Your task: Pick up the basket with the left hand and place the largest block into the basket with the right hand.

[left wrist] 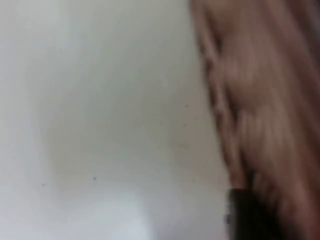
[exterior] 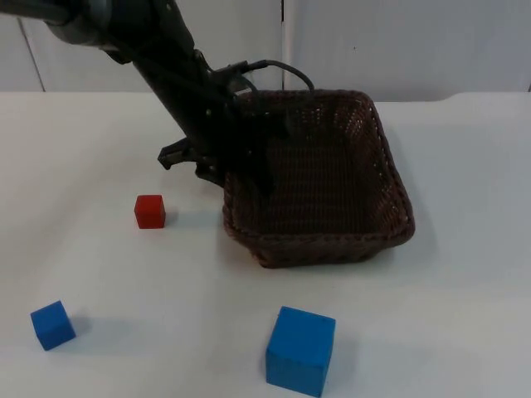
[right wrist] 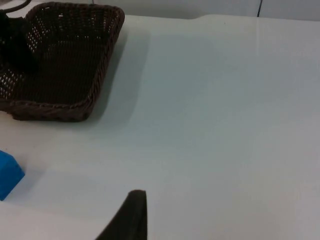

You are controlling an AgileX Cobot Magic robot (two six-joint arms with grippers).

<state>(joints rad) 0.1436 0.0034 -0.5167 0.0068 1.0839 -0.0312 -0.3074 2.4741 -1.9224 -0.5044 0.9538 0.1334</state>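
The left pincer is seen at the near-left rim of the brown wicker basket, its tip down over the wall; whether it is closed on the rim cannot be told. The basket appears level, its base resting on the white surface. The largest block, a blue cube, stands on the surface in front of the basket, well apart from it. A small red cube and a small blue cube lie to the left. The right pincer is judged to wait over bare surface; its opening cannot be told. A one-sided rim hold is judged risky: the weave may slip or swing, and a tilted basket could shed the dropped cube.
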